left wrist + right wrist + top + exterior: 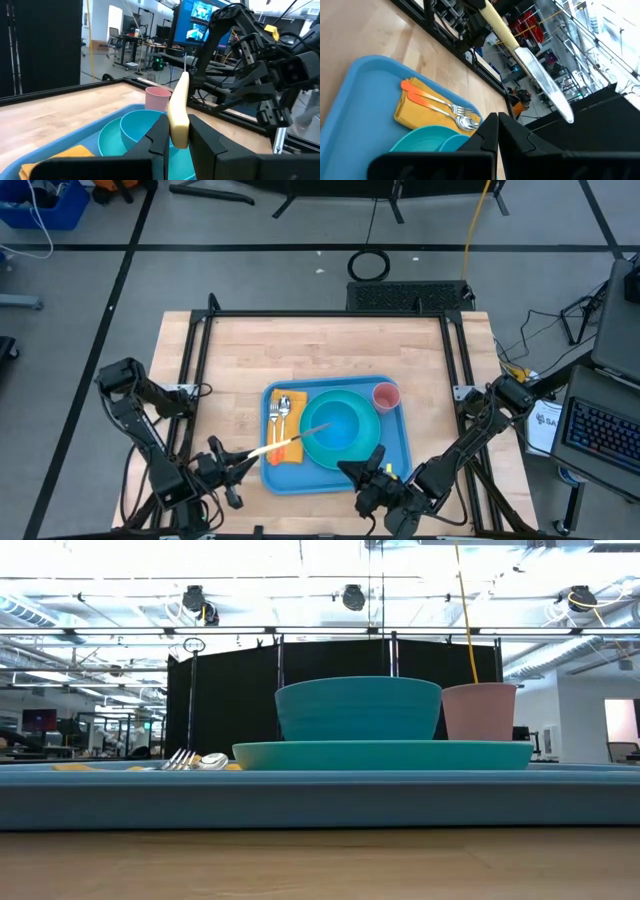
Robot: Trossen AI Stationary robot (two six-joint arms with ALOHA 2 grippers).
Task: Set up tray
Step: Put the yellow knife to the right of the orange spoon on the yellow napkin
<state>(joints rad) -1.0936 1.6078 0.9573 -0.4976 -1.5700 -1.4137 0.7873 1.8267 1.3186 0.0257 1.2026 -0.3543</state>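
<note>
The blue tray (402,452) lies on the near middle of the wooden table. On it are a teal plate (322,402) with a teal bowl (338,428), a pink cup (386,396), and a yellow napkin (284,452) with a fork and spoon (283,412). My left gripper (246,456) is at the tray's near left edge, shut on a knife (292,440) with a cream handle. The blade reaches out over the napkin and plate. My right gripper (349,468) is shut and holds nothing, above the tray's near right part. My left gripper pinches the knife's cream handle (178,116) between its two fingers. The fingers point level from the table's left and lie along the knife. The knife sticks out ahead of them, blade on edge, lifted clear of the tray.
Bare wood (320,345) lies beyond the tray toward the far edge. A black frame (330,313) runs along the table's far and side edges. In the low view the tray's near wall (300,800) fills the foreground.
</note>
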